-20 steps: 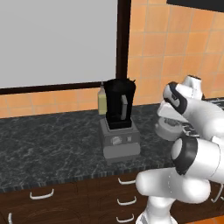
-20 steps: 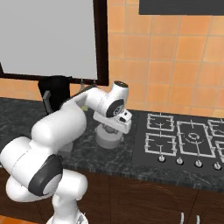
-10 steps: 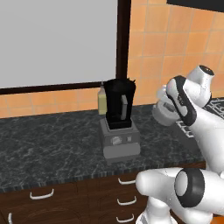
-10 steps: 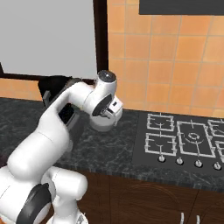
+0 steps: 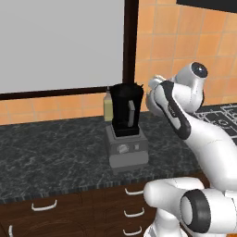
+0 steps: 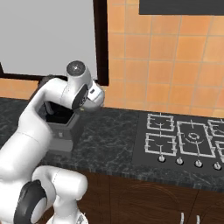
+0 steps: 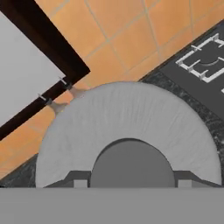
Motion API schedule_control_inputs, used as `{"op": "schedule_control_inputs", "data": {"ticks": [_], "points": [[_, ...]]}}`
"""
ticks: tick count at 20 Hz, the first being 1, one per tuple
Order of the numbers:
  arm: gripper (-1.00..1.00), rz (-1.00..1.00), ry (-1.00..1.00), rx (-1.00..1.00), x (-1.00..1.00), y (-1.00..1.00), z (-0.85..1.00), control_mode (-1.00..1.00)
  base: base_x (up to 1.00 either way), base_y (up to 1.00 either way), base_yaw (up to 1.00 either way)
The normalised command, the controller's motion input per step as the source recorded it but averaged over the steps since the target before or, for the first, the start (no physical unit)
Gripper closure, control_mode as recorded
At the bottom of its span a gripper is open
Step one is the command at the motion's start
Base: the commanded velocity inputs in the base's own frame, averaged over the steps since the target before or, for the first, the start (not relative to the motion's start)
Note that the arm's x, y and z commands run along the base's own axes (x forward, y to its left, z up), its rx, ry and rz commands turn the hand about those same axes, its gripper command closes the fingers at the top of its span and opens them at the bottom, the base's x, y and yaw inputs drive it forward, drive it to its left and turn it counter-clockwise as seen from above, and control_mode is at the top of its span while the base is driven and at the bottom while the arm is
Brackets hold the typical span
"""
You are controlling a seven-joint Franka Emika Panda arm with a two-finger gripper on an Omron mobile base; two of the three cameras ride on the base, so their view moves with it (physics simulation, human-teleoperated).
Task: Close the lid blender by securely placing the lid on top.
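Since half a second ago, the arm has swung further toward the blender (image 5: pixel 125 125): in the left base view the wrist has moved from the right part of the frame to just right of the jar's rim, and in the right base view the hand now sits directly beside the jar.

You will find the lid (image 7: pixel 131 131) in the hand view, close against the camera, its light-grey disc spanning most of the width and its raised knob centred at the bottom. The gripper (image 7: pixel 129 183) holds it: one dark finger pad (image 7: pixel 78 179) sits on each side of the knob, closed narrowly against it.

In the left base view the blender stands upright on the dark stone counter (image 5: pixel 51 157), its black jar open at the top, its grey base showing a round dial. A pale yellowish bottle (image 5: pixel 108 106) stands just behind the jar to the left.

The lid is not yet on the jar. Note the hob (image 6: pixel 186 138) set into the counter, well to the right of the blender, and the orange tiled wall (image 6: pixel 170 61) behind it.
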Motion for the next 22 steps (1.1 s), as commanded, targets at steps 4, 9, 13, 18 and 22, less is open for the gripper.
{"op": "schedule_control_inputs", "data": {"ticks": [4,9,13,18,22], "points": [[1.00,-0.17,-0.11,0.00,0.33,0.11,1.00,-1.00,0.00,0.00,0.00],[1.00,-0.06,0.11,-0.05,0.09,0.00,1.00,-1.00,0.00,0.00,0.00],[1.00,0.01,0.30,-0.06,0.12,0.05,1.00,-1.00,0.00,0.00,0.00],[1.00,0.13,0.29,0.03,0.10,0.22,0.70,-1.00,0.00,0.00,0.00],[1.00,0.02,-0.02,0.08,0.00,0.16,0.12,-1.00,0.00,0.00,0.00]]}}
